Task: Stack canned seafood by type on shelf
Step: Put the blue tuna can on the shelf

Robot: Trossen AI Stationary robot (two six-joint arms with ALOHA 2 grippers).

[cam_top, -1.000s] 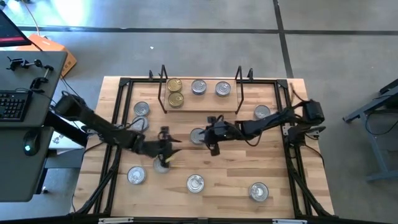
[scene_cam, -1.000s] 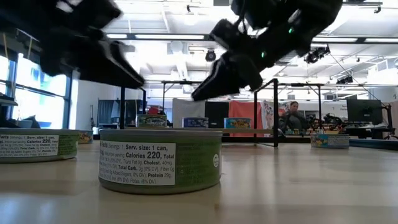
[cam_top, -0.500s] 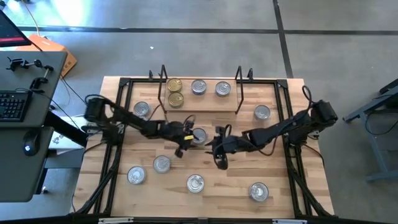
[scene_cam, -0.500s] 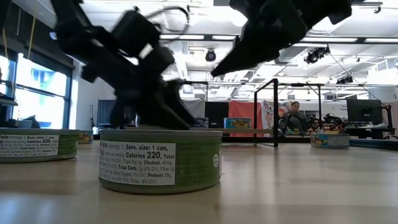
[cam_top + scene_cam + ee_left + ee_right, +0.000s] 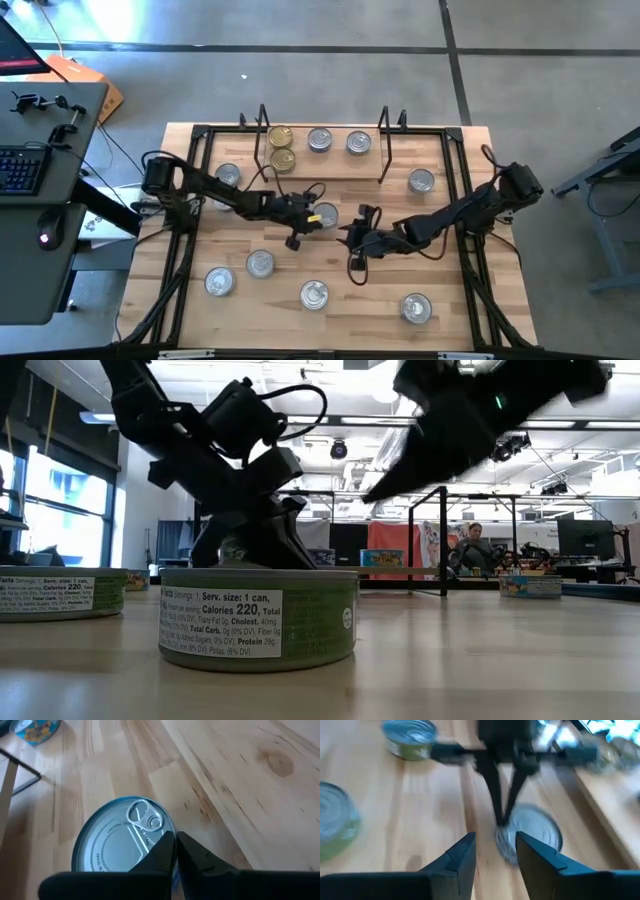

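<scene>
High view: the shelf (image 5: 322, 170) sits at the far middle of the table, holding two gold tins (image 5: 281, 146) on its left and two silver tins (image 5: 338, 141) to their right. Loose tins are scattered left, right and near. The left gripper (image 5: 300, 217) is mid-table, right against the centre tin (image 5: 323, 214), which lies just right of its tips. The right gripper (image 5: 357, 243) is just right of and nearer than that tin, not touching it. Low view: the left gripper (image 5: 262, 530) is down over the centre tin (image 5: 237, 549); a green-label tin (image 5: 258, 617) fills the foreground; the right arm hangs above, its tips not clear. Left wrist view: fingers (image 5: 165, 849) pressed together, tips on the tin (image 5: 120, 840) lid near its rim, not around it, so nothing is gripped. Right wrist view: the right fingers (image 5: 466, 855) stand apart and empty, aimed at the tin (image 5: 530, 837) with the left gripper (image 5: 504, 820) on it. Judgement: the left arm is nearer, but its jaws must open to straddle the round tin, which has no long axis to line up with.
</scene>
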